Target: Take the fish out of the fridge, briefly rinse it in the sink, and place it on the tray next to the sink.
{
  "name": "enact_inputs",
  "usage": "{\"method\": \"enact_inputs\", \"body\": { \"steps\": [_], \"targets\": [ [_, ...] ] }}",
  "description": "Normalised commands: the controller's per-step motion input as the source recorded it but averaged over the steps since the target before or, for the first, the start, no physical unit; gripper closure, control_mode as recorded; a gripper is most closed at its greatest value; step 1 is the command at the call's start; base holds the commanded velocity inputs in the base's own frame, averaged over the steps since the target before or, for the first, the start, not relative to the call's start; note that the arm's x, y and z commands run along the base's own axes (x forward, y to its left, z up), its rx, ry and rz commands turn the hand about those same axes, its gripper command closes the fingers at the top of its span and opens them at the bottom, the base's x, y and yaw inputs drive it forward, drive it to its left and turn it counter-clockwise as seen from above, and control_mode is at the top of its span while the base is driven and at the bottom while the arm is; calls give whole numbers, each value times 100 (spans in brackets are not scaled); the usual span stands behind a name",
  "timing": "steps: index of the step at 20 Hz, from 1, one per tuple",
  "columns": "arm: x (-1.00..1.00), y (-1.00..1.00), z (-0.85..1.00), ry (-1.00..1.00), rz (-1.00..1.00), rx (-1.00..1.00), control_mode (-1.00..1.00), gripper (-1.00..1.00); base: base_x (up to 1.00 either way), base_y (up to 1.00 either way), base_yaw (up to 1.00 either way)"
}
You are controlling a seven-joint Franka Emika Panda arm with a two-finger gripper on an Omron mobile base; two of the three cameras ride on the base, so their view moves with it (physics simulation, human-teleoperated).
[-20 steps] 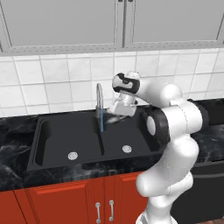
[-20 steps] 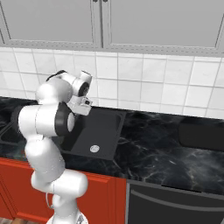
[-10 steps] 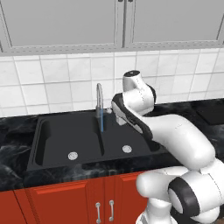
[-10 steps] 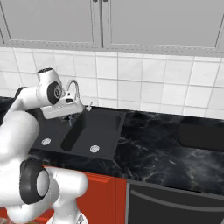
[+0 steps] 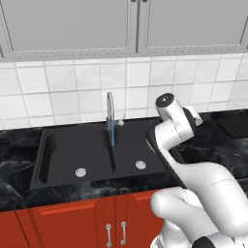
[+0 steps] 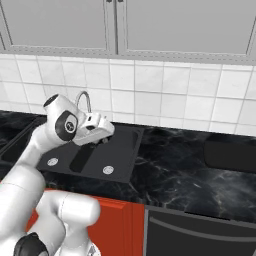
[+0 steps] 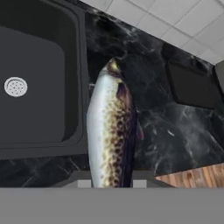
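Even, flat rendered light — no hard shadows or glare; hand view soft and slightly blurred.

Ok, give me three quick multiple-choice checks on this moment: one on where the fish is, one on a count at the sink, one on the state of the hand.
1. Where is the fish?
A. Lying in a sink basin
B. Held in the hand, over the counter by the sink's edge
C. On the tray

2. How many round silver drains does the sink have?
A. One
B. Two
C. Three

3. What state is the hand in?
A. Wide open and empty
B. Shut on the fish
C. Shut on the faucet

Answers:
1 B: in the hand view the fish runs out from the hand over the black marble counter, beside the basin's rim.
2 B: the left base view shows one drain in each basin.
3 B: the fish sits at the fingertips in the hand view; the faucet stands apart.
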Motion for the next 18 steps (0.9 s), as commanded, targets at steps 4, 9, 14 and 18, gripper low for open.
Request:
{"method": "enact_inputs", "body": {
  "steps": [4, 9, 14, 18],
  "targets": [
    [32, -100, 52, 0, -25, 0, -100, 100, 0, 0, 0],
    [65, -100, 57, 0, -21, 11, -100, 100, 0, 0, 0],
    [83, -100, 28, 0, -12, 21, -100, 100, 0, 0, 0],
    [57, -100, -13, 7, 3, 25, -100, 100, 0, 0, 0]
  ]
}}
